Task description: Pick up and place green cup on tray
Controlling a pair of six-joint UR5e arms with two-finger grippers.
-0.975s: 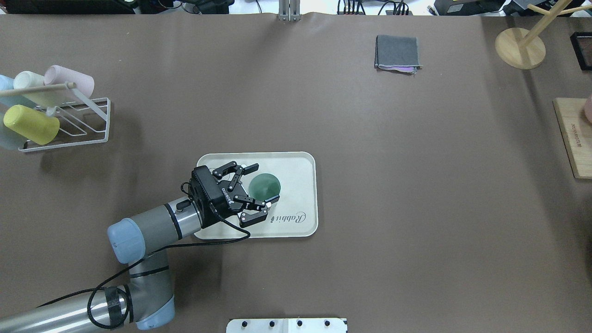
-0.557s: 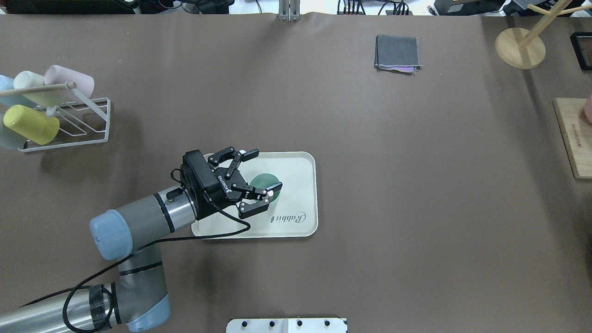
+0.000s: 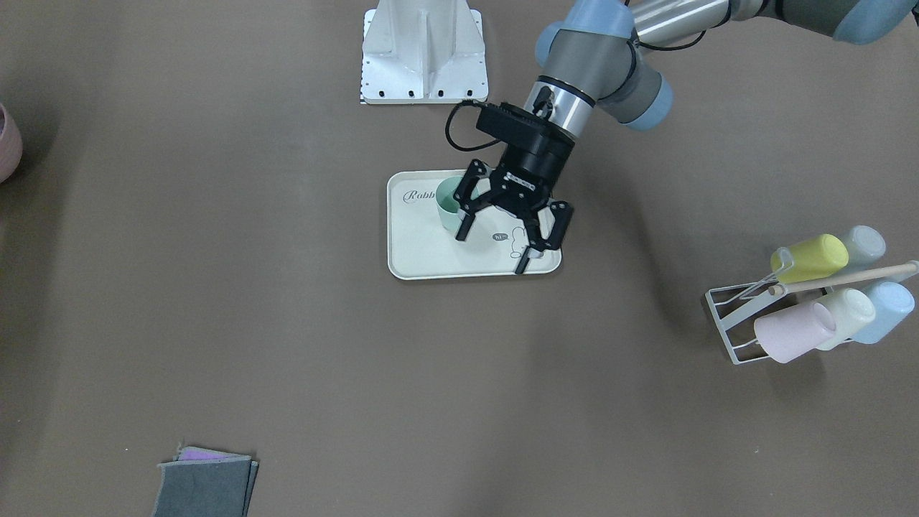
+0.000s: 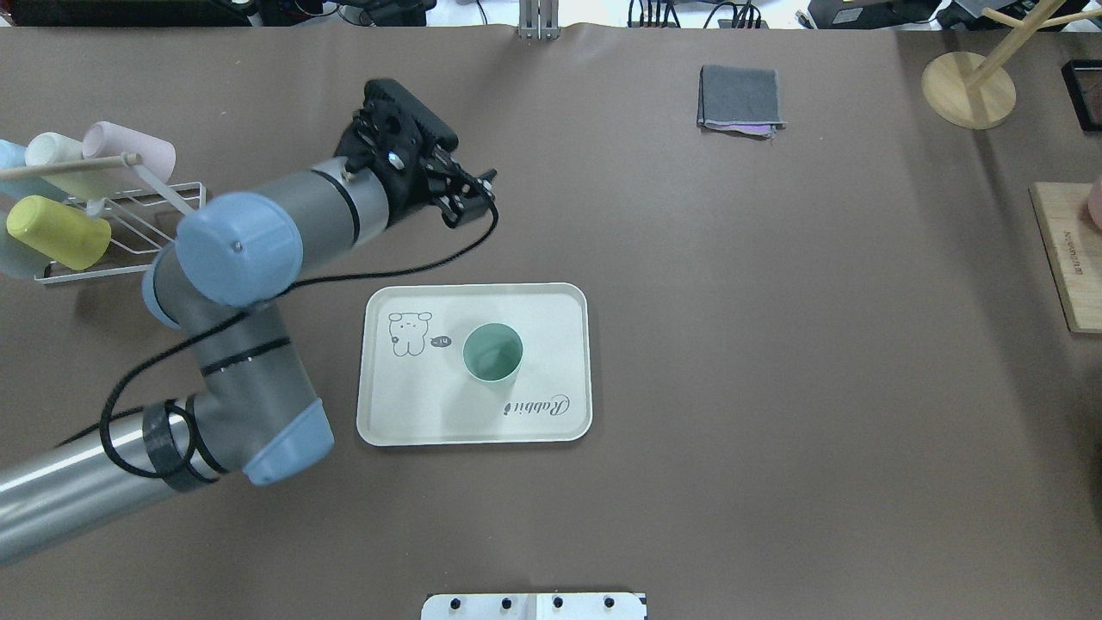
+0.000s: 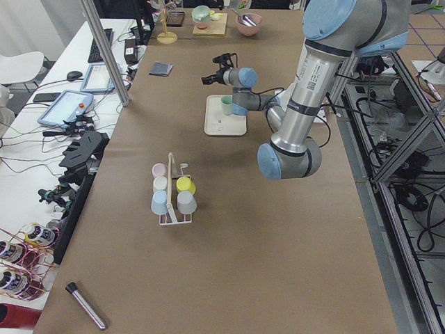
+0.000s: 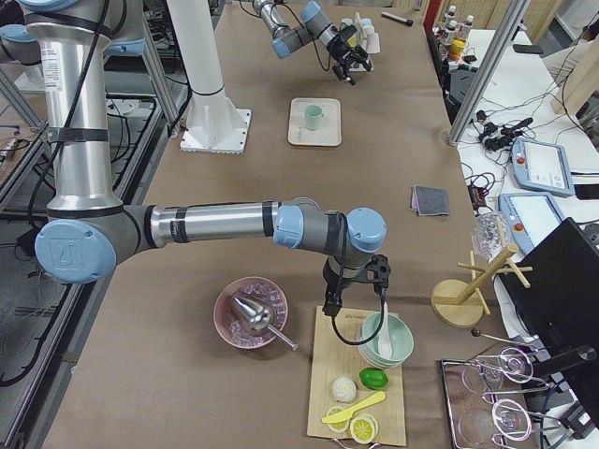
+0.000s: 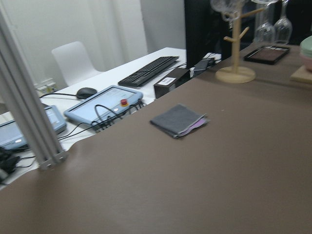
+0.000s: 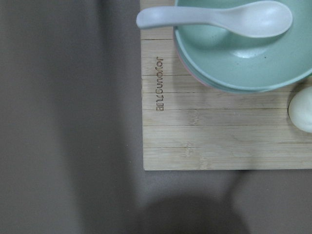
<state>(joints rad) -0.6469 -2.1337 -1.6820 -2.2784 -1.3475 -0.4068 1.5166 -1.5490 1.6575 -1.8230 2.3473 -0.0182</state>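
Note:
The green cup stands upright near the middle of the cream Rabbit tray, free of any gripper. In the overhead view my left gripper is raised high beyond the tray's far edge, empty, its jaws apart. The front-facing view shows the left gripper open; it only seems to be over the tray, right beside the cup. My right gripper hangs over a wooden board far to the right; it is open.
A white wire rack at the far left holds several cups, among them a yellow-green cup. A folded grey cloth lies at the back. A wooden stand and a wooden board with a green bowl are at the right.
My left arm has lifted and swung away from the cup toward the far left. The cup stays on the tray, and the bunny drawing is uncovered.

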